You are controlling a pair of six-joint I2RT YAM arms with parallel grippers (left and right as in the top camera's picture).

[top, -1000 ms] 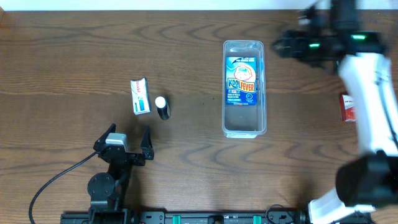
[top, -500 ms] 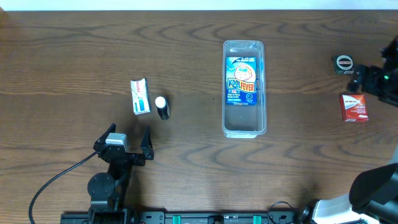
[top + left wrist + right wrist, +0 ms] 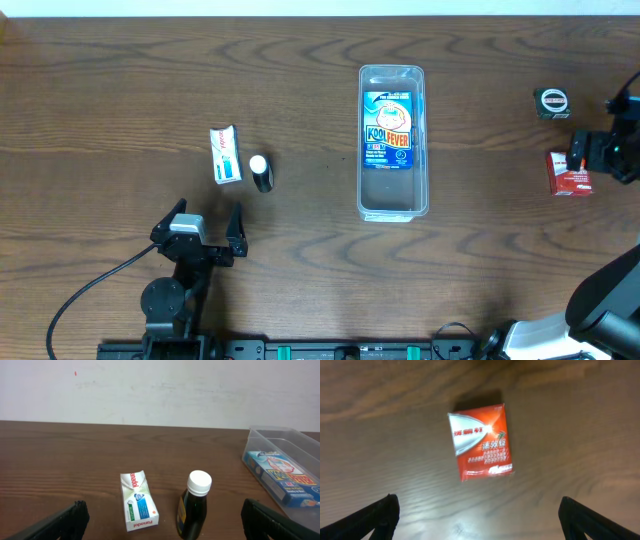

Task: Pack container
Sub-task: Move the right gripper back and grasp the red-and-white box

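**Both grippers wide open, container half filled at mid-table**

The container (image 3: 393, 198) lay on the wooden table (image 3: 100, 100) a little right of centre, its long side running from the near edge toward the far edge. Inside it, in the far half, a blue Kool Fever box (image 3: 388, 128) lay flat with its label up. The near half of the bin showed only its clear floor.

The left gripper (image 3: 204, 226) was raised near the front edge of the table, its fingers spread wide and holding nothing. Its wrist camera looked out between the two fingertips at a white Panadol box (image 3: 138, 501) and a dark bottle (image 3: 195, 505) with a white cap. The bottle stood upright just beside the box, not touching it. Both stood well apart from the container, on its left side.

The right gripper (image 3: 477, 510) hung at the right edge of the table, above a small red box (image 3: 482, 442). Its fingers were also spread wide — only their tips showed, in the two lower corners of the wrist view — and they gripped nothing. The red box lay flat on the wood, label up, slightly skewed. Farther back from it sat a small dark green box with a round label (image 3: 551, 101), too small to identify.
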